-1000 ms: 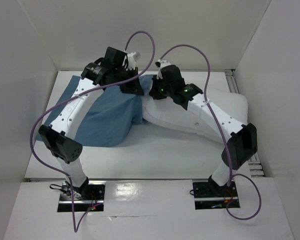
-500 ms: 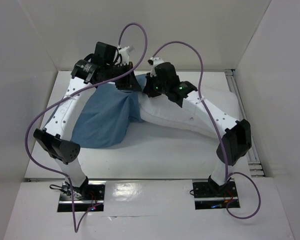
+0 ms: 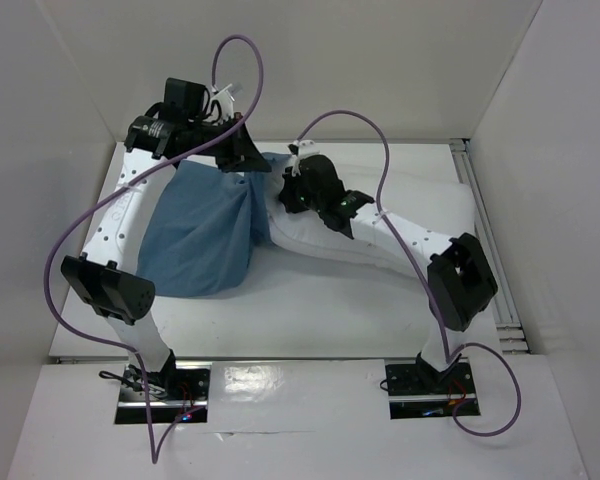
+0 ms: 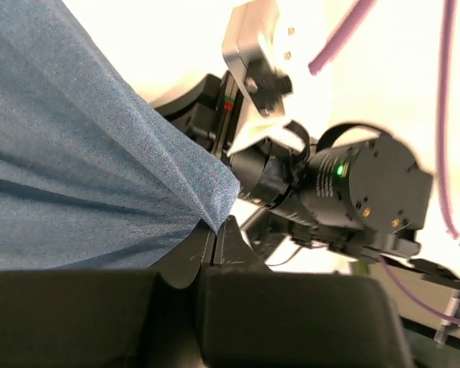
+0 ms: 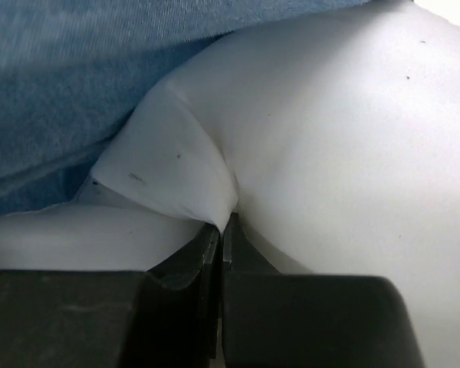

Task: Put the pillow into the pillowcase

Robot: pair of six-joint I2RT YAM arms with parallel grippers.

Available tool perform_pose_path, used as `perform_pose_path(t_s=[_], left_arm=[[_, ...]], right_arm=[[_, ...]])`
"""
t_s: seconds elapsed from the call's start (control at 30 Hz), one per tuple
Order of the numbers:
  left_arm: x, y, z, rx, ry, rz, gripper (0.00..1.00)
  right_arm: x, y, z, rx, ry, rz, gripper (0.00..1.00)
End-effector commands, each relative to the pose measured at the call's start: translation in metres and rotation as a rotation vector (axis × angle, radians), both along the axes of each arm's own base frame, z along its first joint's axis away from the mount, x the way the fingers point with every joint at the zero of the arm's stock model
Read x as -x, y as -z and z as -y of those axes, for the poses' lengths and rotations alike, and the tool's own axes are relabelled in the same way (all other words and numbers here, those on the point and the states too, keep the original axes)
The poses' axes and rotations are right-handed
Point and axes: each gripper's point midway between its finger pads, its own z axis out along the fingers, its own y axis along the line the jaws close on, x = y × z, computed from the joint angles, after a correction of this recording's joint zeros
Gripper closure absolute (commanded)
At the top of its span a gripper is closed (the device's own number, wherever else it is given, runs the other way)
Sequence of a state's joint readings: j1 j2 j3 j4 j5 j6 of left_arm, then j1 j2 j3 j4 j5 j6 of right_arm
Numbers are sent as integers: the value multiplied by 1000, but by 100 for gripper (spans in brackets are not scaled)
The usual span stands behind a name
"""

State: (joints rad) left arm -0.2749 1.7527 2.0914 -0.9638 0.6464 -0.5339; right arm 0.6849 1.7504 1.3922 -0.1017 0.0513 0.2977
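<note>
On the white table [image 3: 310,310] the pillow [image 3: 432,200] lies at the right and far side. Its left end touches the pillowcase [image 3: 200,240], which hangs lifted at the left. The left gripper [image 4: 215,230] is pinched tight on a fold of the pillowcase's edge. The right gripper [image 5: 221,222] is clamped on a fold at the pillow's corner.

Top view: we see bright, even overhead light, soft shadows on the bench [image 3: 320,310], glare on the near ledge [image 3: 300,400] | left wrist: backdrop blown out, pillowcase [image 4: 77,169] weave sharp, left gripper [image 4: 215,234] blurred dark | right wrist: dimmer, pillow [image 5: 330,153] greyish, soft.
</note>
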Motion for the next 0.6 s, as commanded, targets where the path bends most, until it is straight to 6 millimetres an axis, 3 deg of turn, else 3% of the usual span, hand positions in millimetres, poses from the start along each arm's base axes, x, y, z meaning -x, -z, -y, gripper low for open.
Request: perform_pose_path(t_s=[0.0,0.07,0.13,0.17,0.2,0.3,0.47,0.5,0.57], left_arm=[[19,-74,17,211,129,160,100],[11,-67,17,198,108,154,100],[4,-59,13,192,94,133,100],[0,-54,14,191,93,125,100],[1,-48,15,192,99,105,100],[-4,-39,17,189,98,93,100],[-10,-27,14,179,91,72,100],[-10,-27,14,179,91,72,100],[-10,-24,14,177,90,63,100]], right_arm=[[10,16,5,3,42,3,100],[13,2,-1,-29,30,38,100],[21,-10,0,-40,21,49,90],[22,-14,5,-29,31,59,74],[30,-31,7,-39,30,75,46],[43,-56,34,-28,88,99,22],[61,-86,87,15,254,105,12],[52,-87,106,31,301,92,12],[42,-86,118,66,314,32,13]])
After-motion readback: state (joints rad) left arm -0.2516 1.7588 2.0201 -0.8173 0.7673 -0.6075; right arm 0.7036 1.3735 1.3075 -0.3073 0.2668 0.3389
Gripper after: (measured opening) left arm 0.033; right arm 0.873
